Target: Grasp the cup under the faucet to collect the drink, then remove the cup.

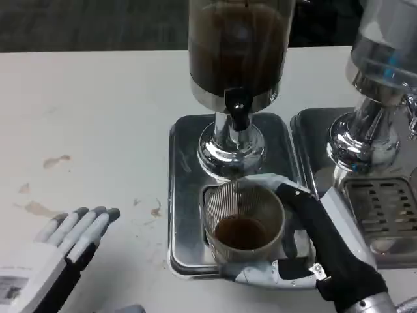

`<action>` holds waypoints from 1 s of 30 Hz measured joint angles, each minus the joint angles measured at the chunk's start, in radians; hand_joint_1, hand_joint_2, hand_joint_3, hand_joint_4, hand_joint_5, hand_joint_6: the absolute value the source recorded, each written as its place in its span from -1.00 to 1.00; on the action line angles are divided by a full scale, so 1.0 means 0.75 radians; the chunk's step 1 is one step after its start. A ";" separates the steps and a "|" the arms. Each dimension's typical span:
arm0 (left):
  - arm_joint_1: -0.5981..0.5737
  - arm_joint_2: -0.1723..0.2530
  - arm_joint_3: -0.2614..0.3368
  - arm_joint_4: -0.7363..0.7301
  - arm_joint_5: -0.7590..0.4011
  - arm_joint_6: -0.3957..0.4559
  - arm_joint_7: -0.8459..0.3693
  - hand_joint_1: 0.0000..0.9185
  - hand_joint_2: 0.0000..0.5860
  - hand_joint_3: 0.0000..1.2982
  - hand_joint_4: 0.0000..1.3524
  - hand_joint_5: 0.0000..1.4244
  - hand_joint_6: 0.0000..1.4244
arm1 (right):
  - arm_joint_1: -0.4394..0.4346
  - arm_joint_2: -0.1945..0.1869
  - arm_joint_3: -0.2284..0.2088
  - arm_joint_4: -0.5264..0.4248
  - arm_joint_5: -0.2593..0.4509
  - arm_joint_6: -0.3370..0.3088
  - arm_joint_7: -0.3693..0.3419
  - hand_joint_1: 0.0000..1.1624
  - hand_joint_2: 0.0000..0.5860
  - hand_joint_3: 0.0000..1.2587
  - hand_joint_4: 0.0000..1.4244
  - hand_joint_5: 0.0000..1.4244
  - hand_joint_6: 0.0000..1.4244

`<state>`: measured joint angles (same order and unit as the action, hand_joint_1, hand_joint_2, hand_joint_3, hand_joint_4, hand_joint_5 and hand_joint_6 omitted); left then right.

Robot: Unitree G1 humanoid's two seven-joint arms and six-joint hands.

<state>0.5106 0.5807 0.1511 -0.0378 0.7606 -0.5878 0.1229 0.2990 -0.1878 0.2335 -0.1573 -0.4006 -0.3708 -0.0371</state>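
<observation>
Head view. Item: clear ribbed plastic cup (243, 222), upright just above the steel drip tray (186, 195) of a drink dispenser, directly below the black faucet (236, 112). Contents: a shallow pool of brown drink at the bottom; the cup is far from full. No stream from the faucet can be made out.

Item: dispenser tank (238, 45), transparent, filled with dark liquid, on a chromed pedestal (229, 151) at the back of the tray.

Item: right hand (306, 251), wrapped around the cup from the right and front. Its fingers (260, 272) curl along the cup's near wall and a black digit lies against the far right side; the cup is held just above the tray.

Item: left hand (62, 244), held low above the white table (98, 117), well apart from the tray. Its fingers (91, 225) are straight and slightly spread, holding nothing.

Item: second dispenser (384, 65) with its own slotted tray (384, 208), at right, beside the first.

Item: brownish stains (55, 160) on the table, left of the tray.

Status, by judgement: grasp done; collection begun, a small amount gathered. Remaining: further filling if wanted, then taking the cup out from under the faucet.
</observation>
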 measured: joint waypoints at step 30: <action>0.198 -0.051 -0.065 -0.180 0.132 0.124 0.186 -1.00 -0.76 -1.00 -1.00 -1.00 -1.00 | 0.084 -0.077 -0.038 -0.142 0.082 -0.003 0.136 0.77 -0.20 0.32 0.24 0.40 0.84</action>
<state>0.6590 0.5426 0.1026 -0.1727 0.8593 -0.4948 0.2626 0.3623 -0.2454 0.2047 -0.2637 -0.3390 -0.3732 0.0653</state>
